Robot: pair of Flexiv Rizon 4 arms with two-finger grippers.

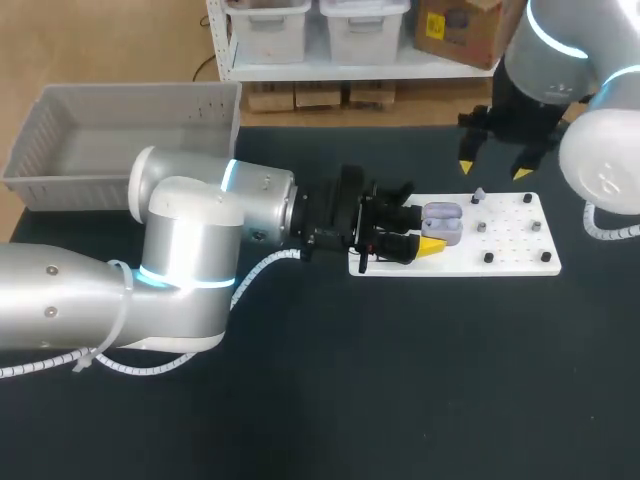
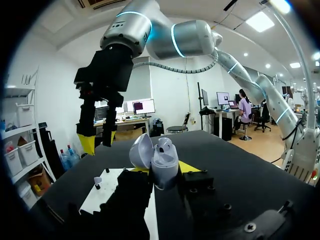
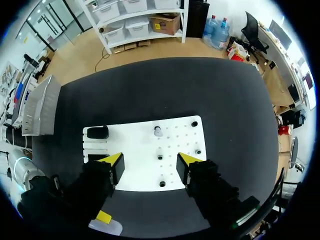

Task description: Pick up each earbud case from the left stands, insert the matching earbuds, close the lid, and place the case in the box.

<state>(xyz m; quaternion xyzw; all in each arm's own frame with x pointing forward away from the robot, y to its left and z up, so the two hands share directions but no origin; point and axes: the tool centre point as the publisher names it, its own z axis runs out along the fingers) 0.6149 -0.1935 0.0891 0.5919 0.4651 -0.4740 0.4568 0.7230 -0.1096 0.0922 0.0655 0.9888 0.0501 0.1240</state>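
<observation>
An open lavender earbud case [image 1: 442,225] [image 2: 162,160] is held over the left part of the white board [image 1: 510,240], its lid tipped back, with my left gripper [image 1: 428,232] [image 2: 164,169] shut on its body. One small pale earbud [image 1: 478,196] [image 3: 158,131] [image 2: 97,180] stands on a peg near the board's far edge. My right gripper [image 1: 494,170] [image 3: 150,160] [image 2: 97,142] hangs open above that far edge, nothing between its fingers. In the right wrist view the case [image 3: 107,227] shows beside a yellow tip of the left gripper.
A grey plastic box [image 1: 100,130] sits at the table's back left. Several short black pegs [image 1: 488,257] [image 3: 198,151] dot the white board [image 3: 140,170], and a black stand [image 3: 97,132] is on its left part. The left arm [image 1: 200,250] lies across the table's middle.
</observation>
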